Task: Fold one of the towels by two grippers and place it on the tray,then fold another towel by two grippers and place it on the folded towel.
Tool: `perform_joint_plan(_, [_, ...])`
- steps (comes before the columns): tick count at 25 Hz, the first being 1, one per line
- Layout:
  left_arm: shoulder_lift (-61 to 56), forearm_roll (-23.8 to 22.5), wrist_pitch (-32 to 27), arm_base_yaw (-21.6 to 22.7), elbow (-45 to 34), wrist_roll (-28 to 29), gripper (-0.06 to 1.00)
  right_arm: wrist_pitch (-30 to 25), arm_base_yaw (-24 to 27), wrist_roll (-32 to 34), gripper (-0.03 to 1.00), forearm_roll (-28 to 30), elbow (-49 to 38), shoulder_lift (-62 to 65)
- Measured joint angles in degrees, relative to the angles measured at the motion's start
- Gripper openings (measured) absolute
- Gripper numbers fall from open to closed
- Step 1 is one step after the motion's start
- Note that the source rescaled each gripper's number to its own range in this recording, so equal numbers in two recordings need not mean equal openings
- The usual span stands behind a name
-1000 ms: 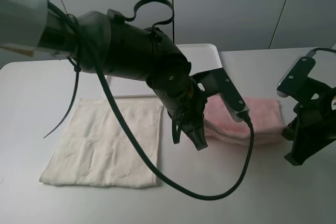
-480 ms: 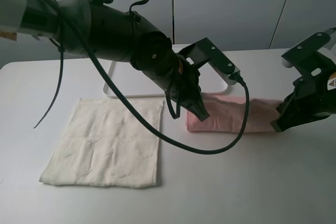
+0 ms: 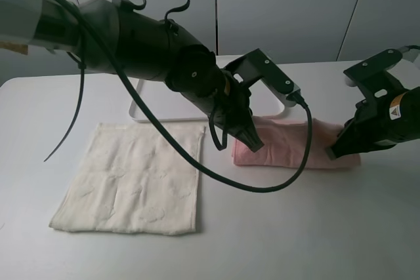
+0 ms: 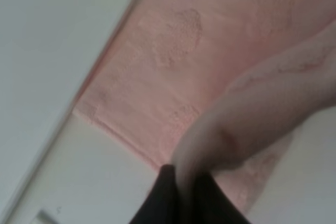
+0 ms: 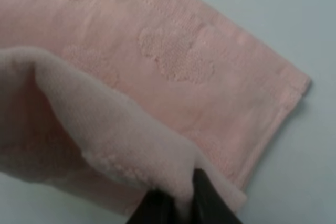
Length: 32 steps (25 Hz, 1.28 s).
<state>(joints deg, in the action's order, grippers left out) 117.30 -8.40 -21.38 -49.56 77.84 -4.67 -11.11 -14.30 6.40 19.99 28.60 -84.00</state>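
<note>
cream-white square terry towel (image 3: 131, 178): spread flat on the white counter (image 3: 295, 227), nearer than both pincers and well out past the left one; untouched, likely kept for the second fold.
left pincer (image 3: 252, 143): clamped tight on a lifted edge at the left end of the pale pink terry towel (image 3: 289, 141); cloth drapes over the tips in the wrist view.
right pincer (image 3: 336, 153): closed on the same towel's right end, raising a flap.
pale pink terry towel: stretched between the two pincers, lower layer resting on the counter; gripped at both ends, probably so the edge travels evenly across.
flat white plastic tray (image 3: 134, 113): beyond the left pincer, largely hidden by the dark arm (image 3: 144, 44); near enough for a short carry.
</note>
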Motion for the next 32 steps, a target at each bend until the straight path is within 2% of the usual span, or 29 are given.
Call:
perform_joint_plan(3, [0.4, -0.6, 0.2, 0.5, 0.0, 1.3, 0.02, 0.5, 0.0, 0.7, 0.0, 2.1, 0.4, -1.3])
perform_joint_plan(7, [1.7, -0.8, 0.8, 2.0, 0.0, 2.6, 0.11, 2.1, 0.1, 1.3, 0.0, 4.2, 1.0, -1.6])
perform_joint_plan(12, [2.1, -1.5, 2.3, 2.2, 0.0, 2.9, 0.25, 3.0, 2.2, 2.7, 0.0, 5.5, 2.3, -1.7])
perform_joint_plan(14, [2.1, -1.7, 2.9, 2.2, 0.0, 3.0, 0.32, 3.4, 4.2, 4.1, 0.04, 5.9, 2.4, -1.9])
perform_joint_plan(15, [2.1, -1.8, 3.2, 2.4, 0.0, 3.4, 0.38, 3.6, 5.0, 4.8, 0.12, 5.9, 2.5, -1.9])
perform_joint_plan(17, [2.1, -1.9, 3.3, 2.8, 0.0, 4.2, 0.56, 3.7, 6.6, 5.9, 0.34, 5.9, 2.5, -2.1])
perform_joint_plan(19, [2.1, -1.9, 3.3, 3.3, 0.0, 5.4, 0.78, 3.7, 7.1, 7.8, 0.66, 5.9, 2.5, -2.1])
perform_joint_plan(20, [2.1, -1.9, 3.3, 3.5, 0.0, 5.8, 0.86, 3.8, 7.2, 8.3, 0.81, 5.9, 2.5, -2.1])
perform_joint_plan(21, [2.1, -1.9, 3.3, 3.9, 0.0, 6.4, 0.92, 4.2, 7.3, 9.1, 0.91, 5.9, 2.5, -2.1])
perform_joint_plan(22, [2.1, -1.9, 3.3, 4.2, 0.0, 6.9, 0.96, 4.5, 7.3, 9.9, 0.96, 5.9, 2.5, -2.1])
perform_joint_plan(27, [2.1, -1.6, 0.7, 4.4, 0.0, 8.7, 1.0, 3.3, 7.3, 12.4, 1.0, 5.9, 3.1, -2.1])
perform_joint_plan(32, [4.2, 2.3, -9.6, 5.1, 5.4, 11.2, 1.0, -8.0, 7.4, 14.1, 1.0, 5.9, 9.9, -2.2])
